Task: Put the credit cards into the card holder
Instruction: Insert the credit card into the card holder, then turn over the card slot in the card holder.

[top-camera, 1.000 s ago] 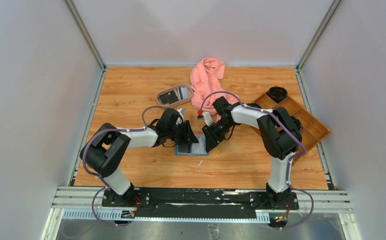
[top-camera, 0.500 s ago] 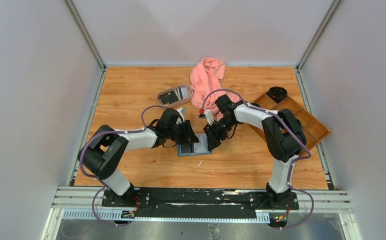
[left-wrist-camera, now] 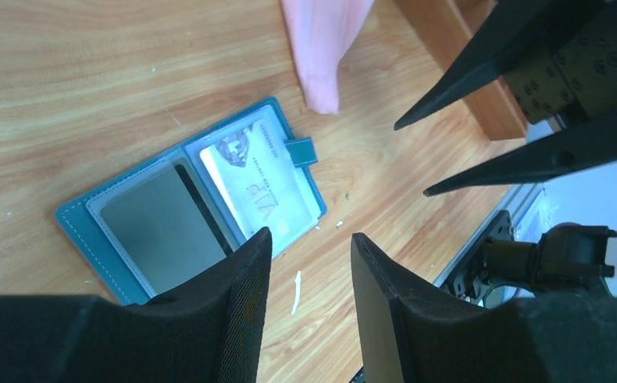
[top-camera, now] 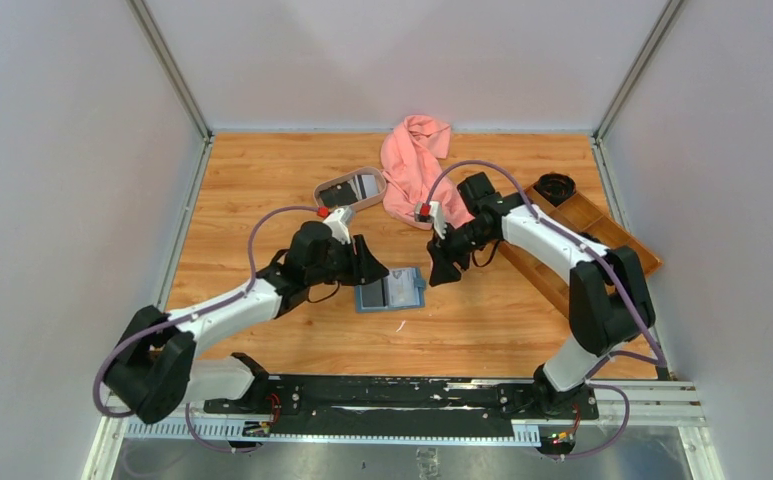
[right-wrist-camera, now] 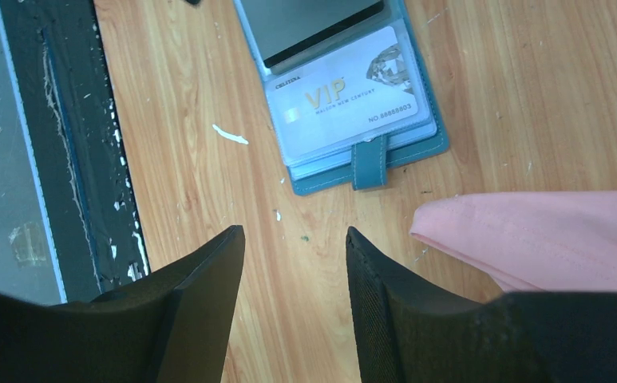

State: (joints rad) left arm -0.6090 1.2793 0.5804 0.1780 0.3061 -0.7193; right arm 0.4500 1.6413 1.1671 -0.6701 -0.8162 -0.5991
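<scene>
The teal card holder (top-camera: 390, 290) lies open and flat on the table between my two grippers. A pale credit card (right-wrist-camera: 345, 96) marked VIP sits in the pocket on its tab side, also seen in the left wrist view (left-wrist-camera: 261, 179). A dark grey card (left-wrist-camera: 161, 227) fills the other pocket. More cards, one black (top-camera: 334, 196) and one pale (top-camera: 365, 185), lie in the oval tray. My left gripper (top-camera: 367, 268) hangs just left of the holder, open and empty (left-wrist-camera: 311, 235). My right gripper (top-camera: 442, 270) hovers to its upper right, open and empty (right-wrist-camera: 294, 230).
The oval beige tray (top-camera: 318, 188) sits at the back, left of a crumpled pink cloth (top-camera: 414, 165). A brown wooden compartment tray (top-camera: 622, 245) with a black round item (top-camera: 555, 186) lies at the right. A white scrap (top-camera: 399, 325) lies in front of the holder.
Both grippers have drawn back from the holder, the left one leftward and the right one up and to the right. The right gripper's jaws have widened. The holder stays open.
</scene>
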